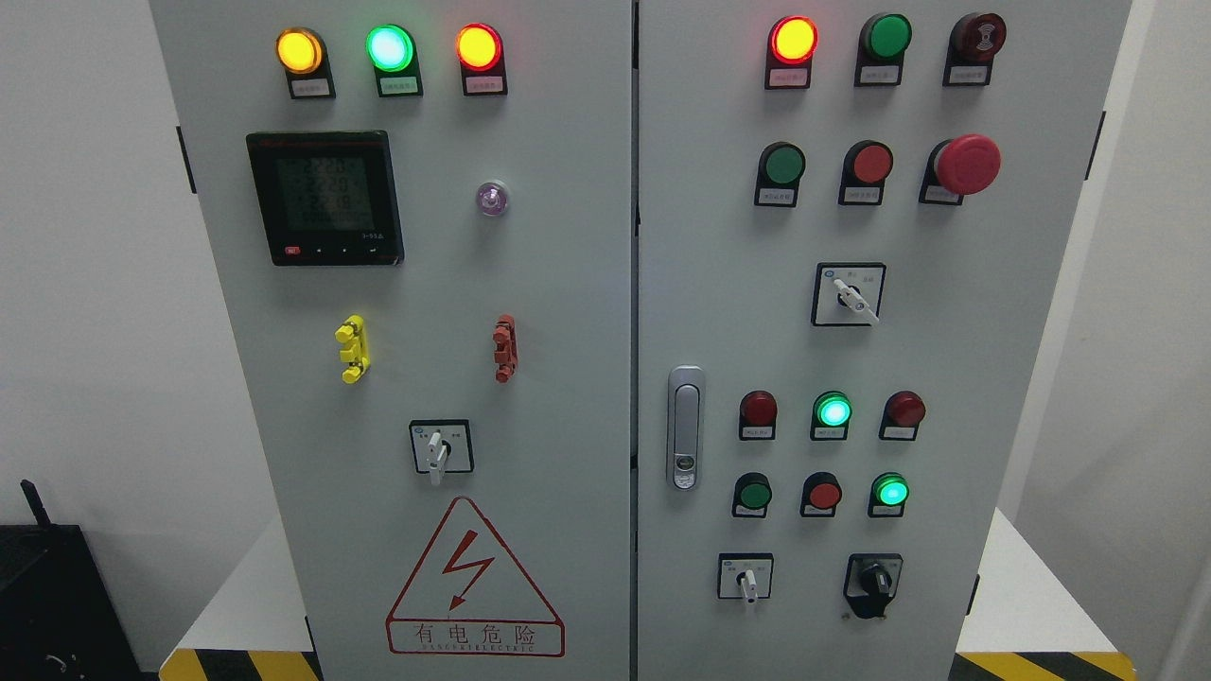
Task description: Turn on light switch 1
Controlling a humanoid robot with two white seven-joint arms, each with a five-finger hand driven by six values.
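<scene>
Cabinet: grey two-door electrical cabinet fills the view, doors shut.
Left door: digital meter, lit yellow lamp, green lamp and red lamp, warning triangle.
Right door: latch handle, emergency stop, lit and unlit buttons.
Switches: white-handled rotary switch on the left door, others on the right; which one is number 1 cannot be told.
Hands: neither appears, so finger state and places relative to the fingers cannot be told.
</scene>
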